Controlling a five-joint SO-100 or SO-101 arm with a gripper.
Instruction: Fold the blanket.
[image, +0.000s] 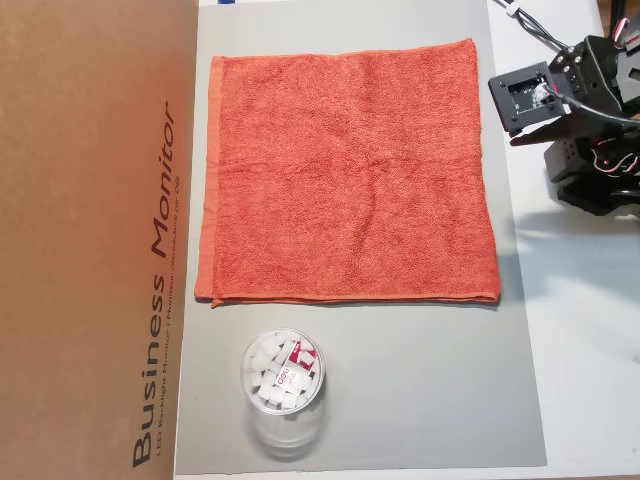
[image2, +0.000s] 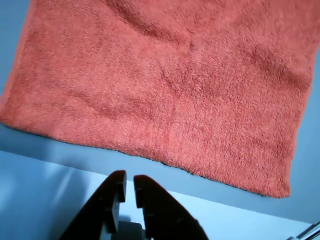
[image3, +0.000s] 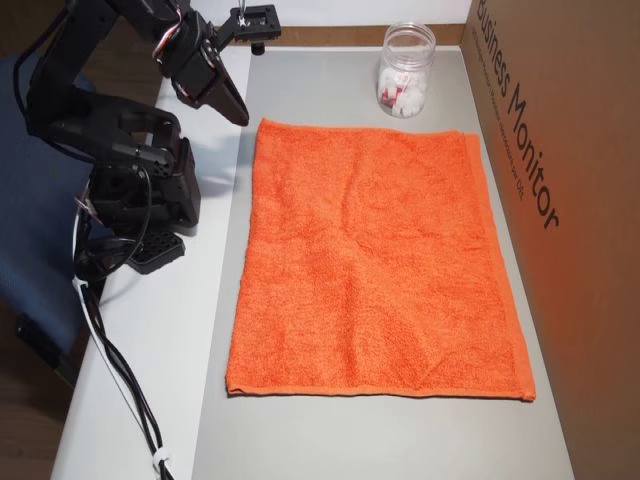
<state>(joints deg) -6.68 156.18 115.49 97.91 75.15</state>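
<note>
Beside the flat blanket (image2: 165, 85), the gripper (image2: 126, 187) was seen nearly closed and empty; a corner would best be pinched by the hem.

Even, bright indoor light in both overhead views, soft shadow at 3 o'clock of the arm (image: 590, 120) on the white table (image: 590, 330); wrist view cooler, bluish, the gripper (image2: 126, 187) dark and slightly soft-focused at 6 o'clock.

A clear plastic cup (image: 283, 392) of white pieces stands beside a cardboard box (image: 90, 230).
</note>
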